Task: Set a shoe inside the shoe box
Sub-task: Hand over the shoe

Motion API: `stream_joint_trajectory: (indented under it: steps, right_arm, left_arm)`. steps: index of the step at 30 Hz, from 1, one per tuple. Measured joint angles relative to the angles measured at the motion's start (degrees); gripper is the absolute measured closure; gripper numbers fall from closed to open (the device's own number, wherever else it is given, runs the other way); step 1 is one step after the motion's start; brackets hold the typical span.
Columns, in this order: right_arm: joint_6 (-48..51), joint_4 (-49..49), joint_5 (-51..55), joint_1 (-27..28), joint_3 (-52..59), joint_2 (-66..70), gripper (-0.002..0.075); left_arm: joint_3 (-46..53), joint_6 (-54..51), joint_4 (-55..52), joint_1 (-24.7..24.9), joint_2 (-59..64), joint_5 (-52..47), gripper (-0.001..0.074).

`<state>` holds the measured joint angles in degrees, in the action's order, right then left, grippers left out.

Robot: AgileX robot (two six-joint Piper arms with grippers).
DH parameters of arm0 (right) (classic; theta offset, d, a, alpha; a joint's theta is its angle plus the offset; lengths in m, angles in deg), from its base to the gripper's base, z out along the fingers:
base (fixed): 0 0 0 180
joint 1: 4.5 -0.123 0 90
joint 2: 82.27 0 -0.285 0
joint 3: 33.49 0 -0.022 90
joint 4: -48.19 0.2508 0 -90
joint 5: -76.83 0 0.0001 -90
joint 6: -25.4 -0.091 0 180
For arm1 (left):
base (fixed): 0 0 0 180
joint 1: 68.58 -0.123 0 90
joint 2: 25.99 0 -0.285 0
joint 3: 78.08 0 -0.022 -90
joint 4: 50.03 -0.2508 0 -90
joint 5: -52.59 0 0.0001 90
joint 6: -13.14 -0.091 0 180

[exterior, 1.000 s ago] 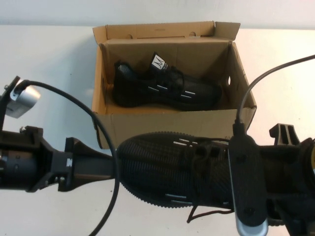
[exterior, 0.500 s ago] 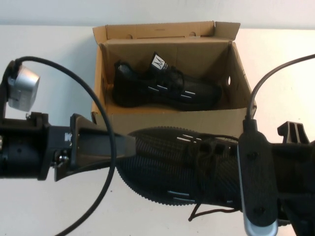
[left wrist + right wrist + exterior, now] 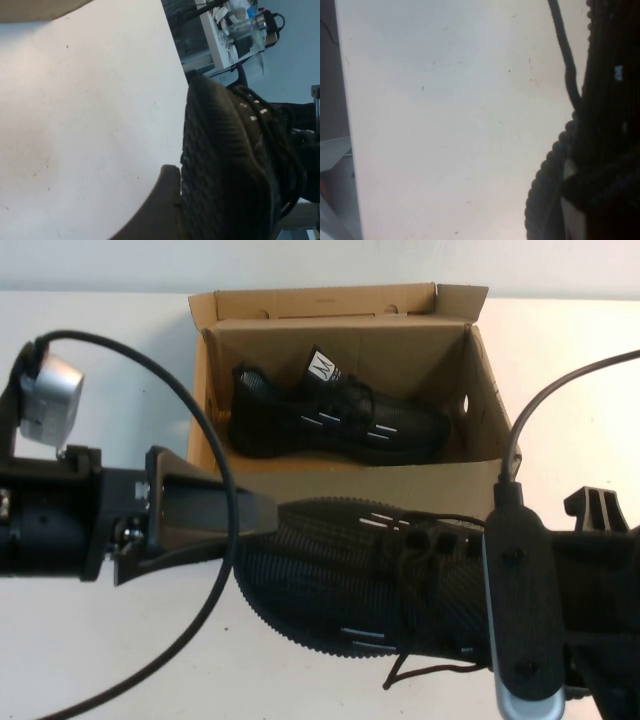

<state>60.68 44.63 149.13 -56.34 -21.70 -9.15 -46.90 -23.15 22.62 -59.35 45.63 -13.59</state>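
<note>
The shoe (image 3: 370,590), a black mesh sneaker, is held above the table (image 3: 100,370) just in front of the shoe box (image 3: 350,485), toe toward the left arm and heel toward the right. Over the last second the left gripper (image 3: 262,518) has moved in from the left and now meets the toe; a fingertip (image 3: 167,200) lies against the mesh there, though I cannot tell whether the fingers are clamped. The right gripper (image 3: 600,580) is at the heel end, closed on the shoe. The shoe has shifted slightly toward the right. In my judgement only the right arm now supports it for the lift over the front wall. A matching sneaker (image 3: 335,420) already lies inside the box; its white tongue label carries a dark logo, not legible.
</note>
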Motion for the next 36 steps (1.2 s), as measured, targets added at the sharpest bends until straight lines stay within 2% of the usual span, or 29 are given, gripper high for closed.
stream_joint_trajectory:
  steps: [13, 24, 36]
  right_arm:
    - [0.0, 0.0, 0.0, 0.0, 0.0, 0.0, 0.0704]
    - [-0.1, -0.1, 0.0, 0.0, 0.0, 0.0, 0.0704]
    - [-0.1, -0.1, 0.0, 0.0, 0.0, 0.0, 0.0704]
  left_arm:
    - [-2.2, 1.4, -2.9, 0.0, 1.2, -1.5, 0.0065]
    - [-2.2, 1.5, -3.1, 7.3, 4.7, 1.0, 0.0065]
    - [-2.2, 1.5, -2.7, 7.9, 5.0, 2.7, 0.0065]
